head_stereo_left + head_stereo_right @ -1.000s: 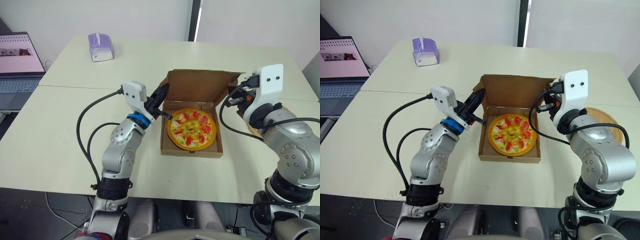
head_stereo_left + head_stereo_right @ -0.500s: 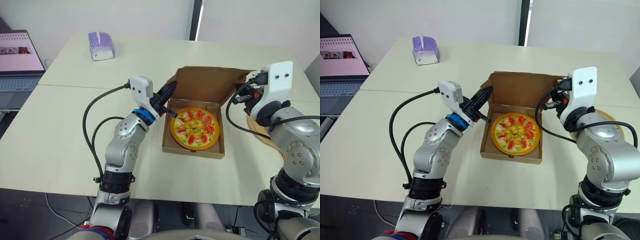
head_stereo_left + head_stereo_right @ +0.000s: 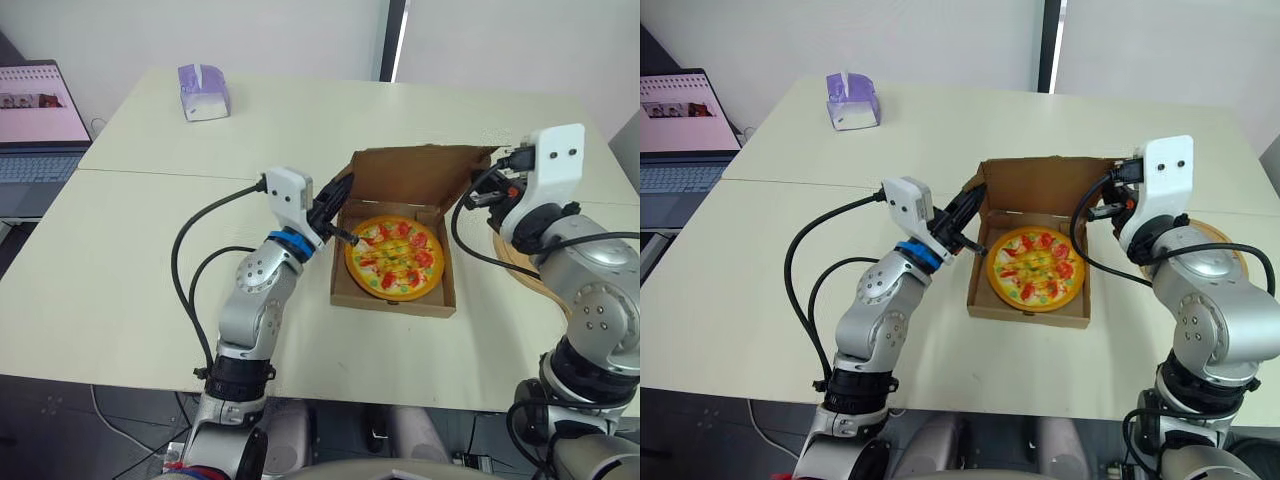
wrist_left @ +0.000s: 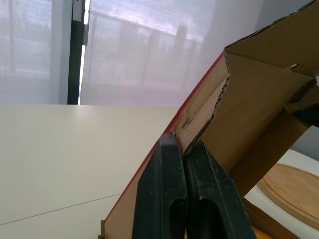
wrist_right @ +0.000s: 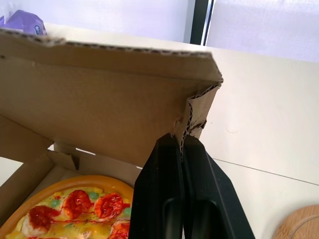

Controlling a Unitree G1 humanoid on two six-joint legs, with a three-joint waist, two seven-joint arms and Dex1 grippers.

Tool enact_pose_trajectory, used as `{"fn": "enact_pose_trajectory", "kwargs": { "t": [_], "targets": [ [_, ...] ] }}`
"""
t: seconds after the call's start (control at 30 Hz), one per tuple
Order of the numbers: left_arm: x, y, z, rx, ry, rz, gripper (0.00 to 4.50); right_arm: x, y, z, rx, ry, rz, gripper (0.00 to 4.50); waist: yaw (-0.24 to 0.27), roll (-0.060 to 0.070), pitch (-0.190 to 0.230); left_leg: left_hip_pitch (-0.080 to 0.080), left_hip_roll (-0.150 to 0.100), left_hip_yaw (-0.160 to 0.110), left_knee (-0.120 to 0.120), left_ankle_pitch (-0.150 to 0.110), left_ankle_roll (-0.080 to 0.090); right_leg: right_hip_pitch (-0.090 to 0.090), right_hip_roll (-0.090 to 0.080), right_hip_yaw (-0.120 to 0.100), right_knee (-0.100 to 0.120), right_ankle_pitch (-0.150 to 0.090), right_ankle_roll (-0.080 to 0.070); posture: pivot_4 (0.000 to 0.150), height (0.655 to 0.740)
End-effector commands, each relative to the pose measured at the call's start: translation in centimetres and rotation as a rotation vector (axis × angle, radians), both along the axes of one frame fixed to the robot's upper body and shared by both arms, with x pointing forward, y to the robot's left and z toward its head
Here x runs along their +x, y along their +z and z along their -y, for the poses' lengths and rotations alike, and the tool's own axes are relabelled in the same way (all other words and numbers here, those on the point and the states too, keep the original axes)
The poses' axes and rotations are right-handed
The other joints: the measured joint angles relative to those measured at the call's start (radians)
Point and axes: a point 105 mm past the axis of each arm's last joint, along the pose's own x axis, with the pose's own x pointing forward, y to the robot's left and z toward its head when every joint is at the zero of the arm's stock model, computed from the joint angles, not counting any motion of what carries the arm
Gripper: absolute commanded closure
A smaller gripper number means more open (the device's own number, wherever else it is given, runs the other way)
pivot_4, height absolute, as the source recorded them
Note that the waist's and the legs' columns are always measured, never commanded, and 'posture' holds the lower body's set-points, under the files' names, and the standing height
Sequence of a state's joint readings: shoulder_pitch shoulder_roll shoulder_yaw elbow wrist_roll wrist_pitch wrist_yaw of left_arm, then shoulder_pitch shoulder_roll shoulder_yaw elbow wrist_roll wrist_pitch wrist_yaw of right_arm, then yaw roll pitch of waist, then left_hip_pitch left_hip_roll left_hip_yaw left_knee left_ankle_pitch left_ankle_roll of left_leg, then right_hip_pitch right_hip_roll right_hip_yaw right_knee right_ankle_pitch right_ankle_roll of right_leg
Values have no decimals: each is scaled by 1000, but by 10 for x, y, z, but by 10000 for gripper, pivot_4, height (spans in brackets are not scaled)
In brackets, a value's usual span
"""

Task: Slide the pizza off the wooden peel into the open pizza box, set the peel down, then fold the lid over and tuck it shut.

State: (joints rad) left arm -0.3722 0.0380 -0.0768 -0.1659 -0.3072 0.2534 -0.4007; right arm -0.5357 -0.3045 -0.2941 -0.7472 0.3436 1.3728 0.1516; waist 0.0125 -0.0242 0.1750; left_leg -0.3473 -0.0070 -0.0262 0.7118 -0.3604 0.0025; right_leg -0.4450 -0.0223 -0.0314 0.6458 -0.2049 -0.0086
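Pizza [image 3: 395,257] lies in box [image 3: 395,302] — lid [image 3: 410,178] half-raised.

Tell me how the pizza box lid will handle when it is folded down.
The lid is probably light and fairly stiff: thin corrugated cardboard, standing tilted while held only at its corners. Its corner at the right pincer looks crumpled, so it may tear under hard pulls. With the left pincer on the other corner, uneven motion would likely twist it.

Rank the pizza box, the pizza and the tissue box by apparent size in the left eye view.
1. pizza box, lid included
2. pizza
3. tissue box, though it sits farther from the camera, which makes it look smaller
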Motion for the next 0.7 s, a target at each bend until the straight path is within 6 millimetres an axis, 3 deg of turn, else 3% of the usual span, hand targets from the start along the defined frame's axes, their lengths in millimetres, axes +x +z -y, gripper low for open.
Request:
{"fn": "enact_pose_trajectory", "kwargs": {
  "t": [0.03, 0.27, 0.57, 0.7],
  "targets": [
    [-14, 0, 8, 5, -59, 11, 45000, -12, 2, -11, -3, 43, 32, 44629, -2, 0, 0, 0, 0, 0, 0, 0, 0, 0, 0, 0, 0, 0, 0, 1500, 7218],
    [-23, -6, 3, 12, -62, -10, 45000, -27, -9, -9, -39, 27, 30, 44629, -8, 0, 0, 1, 0, 0, 0, 0, 0, 1, 0, 0, 0, 0, 0, 1500, 7218],
    [-28, 4, -3, 20, -69, 33, 45000, -38, 6, -13, 9, 86, 86, 44629, -9, 1, 0, 1, 0, -1, 0, 0, 0, 2, 1, -2, -1, 0, 0, 1500, 7218],
    [-30, 1, -5, 30, -74, 26, 45000, -43, 2, -12, -8, 98, 69, 44629, -9, 1, 1, 1, 0, -2, 0, 0, 0, 2, 1, -2, -1, 0, 0, 1500, 7218]
  ]
}}
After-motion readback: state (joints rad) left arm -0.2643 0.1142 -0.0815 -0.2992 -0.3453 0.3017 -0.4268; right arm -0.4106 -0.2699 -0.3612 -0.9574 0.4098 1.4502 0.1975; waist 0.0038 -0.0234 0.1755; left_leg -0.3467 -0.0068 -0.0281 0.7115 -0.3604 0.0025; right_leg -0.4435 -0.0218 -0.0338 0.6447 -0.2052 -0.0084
